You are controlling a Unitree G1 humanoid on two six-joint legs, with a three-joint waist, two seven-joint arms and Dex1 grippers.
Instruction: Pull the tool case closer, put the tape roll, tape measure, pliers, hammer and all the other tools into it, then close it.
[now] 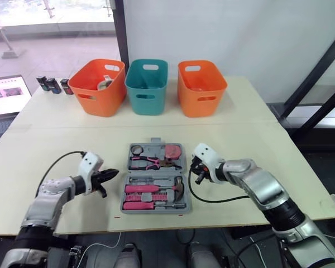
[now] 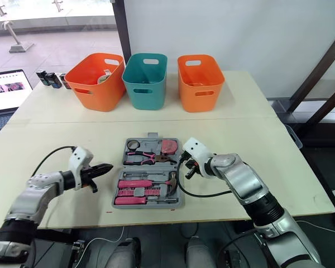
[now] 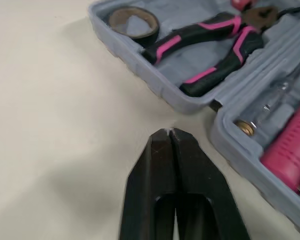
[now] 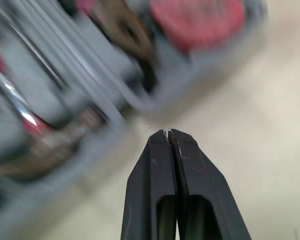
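Observation:
The grey tool case [image 1: 125, 192] lies open near the table's front edge, its lid half on the far side. In the lid sit a dark tape roll [image 1: 137, 149], a red tape measure [image 1: 172, 151] and pink-handled pliers [image 1: 148, 162]. The near half holds pink-handled screwdrivers [image 1: 142, 189] and a hammer [image 1: 178, 190]. My left gripper [image 1: 113, 174] is shut and empty, its tip just left of the case. In the left wrist view its tip [image 3: 169, 130] points at the case rim [image 3: 155, 80]. My right gripper [image 1: 196, 167] is shut and empty, close to the case's right edge.
Three bins stand at the back: orange [image 1: 99, 86], teal [image 1: 147, 86], orange [image 1: 201, 87]. Small dark bottles [image 1: 53, 85] sit to their left, with a screen [image 1: 5, 95] beyond the table's left edge. A table seam [image 1: 72, 126] runs across behind the case.

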